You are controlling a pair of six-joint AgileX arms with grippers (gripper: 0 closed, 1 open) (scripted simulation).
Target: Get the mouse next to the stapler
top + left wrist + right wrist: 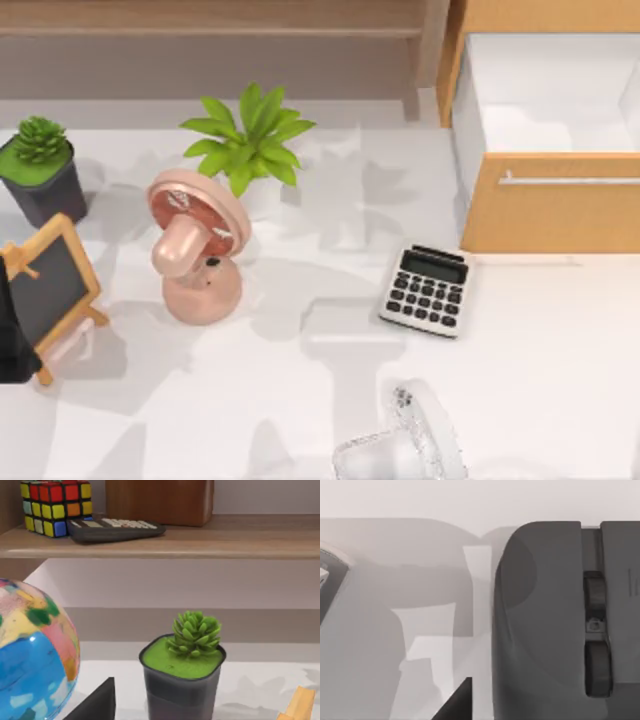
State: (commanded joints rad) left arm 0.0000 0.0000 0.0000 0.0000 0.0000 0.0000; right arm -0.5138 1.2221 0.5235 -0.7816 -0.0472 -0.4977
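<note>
The mouse (545, 620) lies flat on the white table (560, 350), close under my right wrist camera. It is dark grey and its scroll wheel is visible. My right arm (400, 445) is out of the top camera's view. I cannot tell whether the right gripper is open or closed. The calculator (427, 290) lies just beyond the see-through object at the near edge of the table. My left arm (12, 340) is parked at the table's left edge by the small chalkboard (45, 285). I cannot tell the left gripper's state either.
</note>
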